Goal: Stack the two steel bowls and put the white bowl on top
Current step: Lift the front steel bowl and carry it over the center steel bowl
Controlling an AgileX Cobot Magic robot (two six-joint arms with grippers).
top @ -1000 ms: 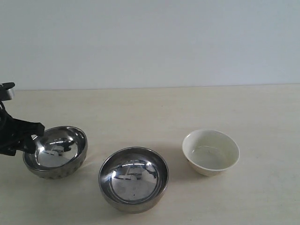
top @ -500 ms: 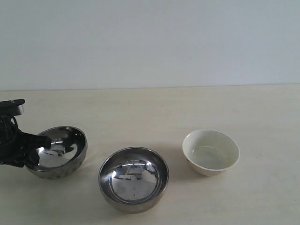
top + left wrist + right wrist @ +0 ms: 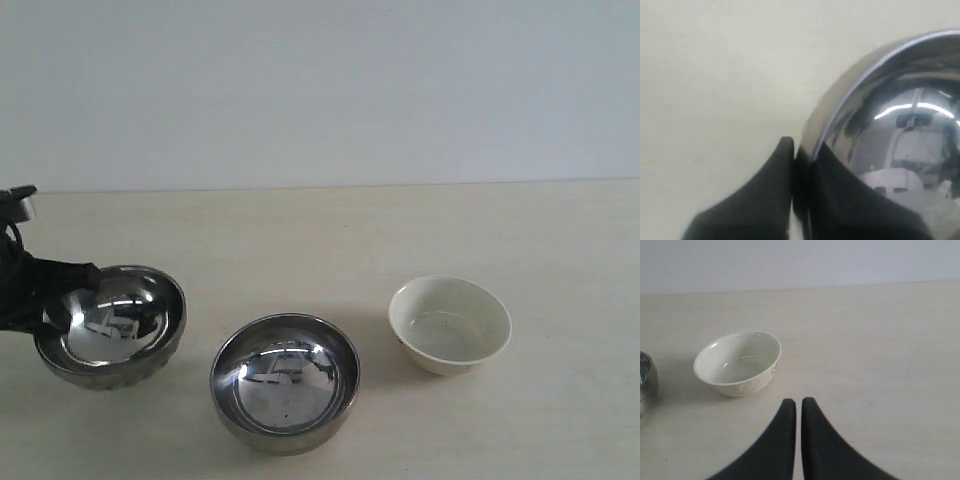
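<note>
Left gripper (image 3: pixel 801 157): fingers clamped on the rim of the left steel bowl (image 3: pixel 120 325), one inside and one outside, at its 9 o'clock edge.
Right gripper (image 3: pixel 796 407): fingers together, holding nothing, over the table (image 3: pixel 400 230).
Second steel bowl (image 3: pixel 285 385): upright, 4 o'clock from the held bowl, apart.
White bowl (image 3: pixel 450 322): upright, 2 o'clock from the second steel bowl, apart.

You have a pale beige, matte surface (image 3: pixel 300 220). The white bowl (image 3: pixel 450 325) stands upright on it. Seen from the exterior view, the second steel bowl (image 3: pixel 285 383) stands upright near the white bowl's left, apart from it. The first steel bowl (image 3: pixel 110 325) is well left of the white bowl; you cannot tell whether it rests on the surface.
</note>
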